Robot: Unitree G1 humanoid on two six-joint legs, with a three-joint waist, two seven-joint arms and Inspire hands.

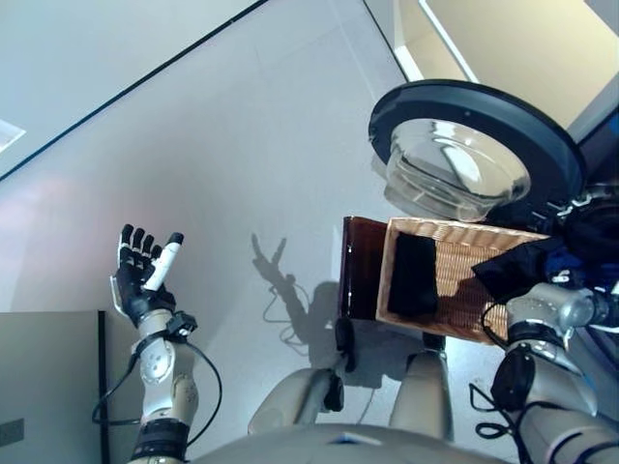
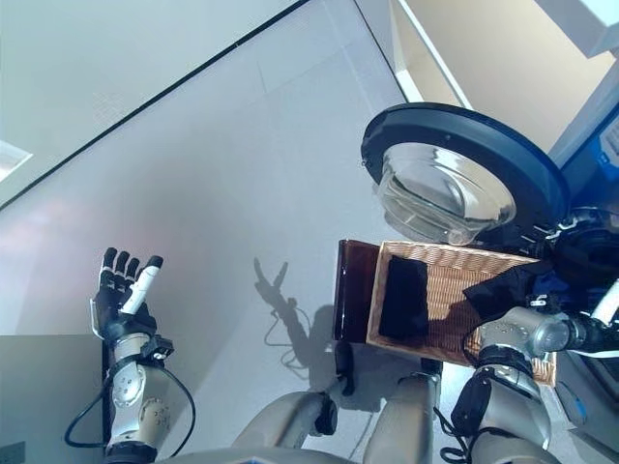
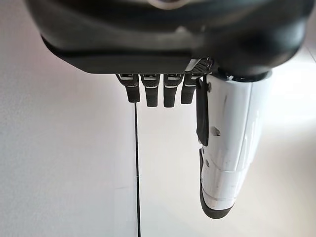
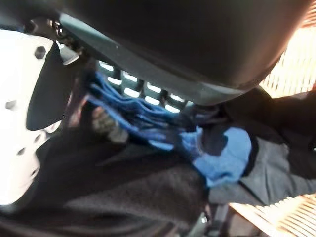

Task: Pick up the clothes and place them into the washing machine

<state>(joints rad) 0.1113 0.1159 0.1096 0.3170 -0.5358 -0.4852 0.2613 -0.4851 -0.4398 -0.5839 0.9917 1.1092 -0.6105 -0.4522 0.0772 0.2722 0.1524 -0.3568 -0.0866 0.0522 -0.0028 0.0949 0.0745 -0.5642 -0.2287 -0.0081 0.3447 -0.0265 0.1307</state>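
A wicker basket (image 1: 462,232) stands on a dark brown stand (image 1: 362,267) in front of the washing machine, whose round door (image 1: 542,126) hangs open. One black garment (image 1: 414,275) lies flat in the basket. At the basket's right end a bundle of dark and blue clothes (image 1: 517,269) is bunched up over my right hand. In the right wrist view my right hand (image 4: 197,44) has its fingers curled into the blue cloth (image 4: 222,158), with dark cloth (image 4: 123,192) below. My left hand (image 1: 140,271) is held up far to the left, open and holding nothing.
The door's glass bowl (image 1: 455,174) bulges out just behind the basket. A grey cabinet top (image 1: 48,387) lies at the lower left. A black line (image 1: 135,82) crosses the pale floor. A beige wall (image 1: 503,39) rises behind the machine.
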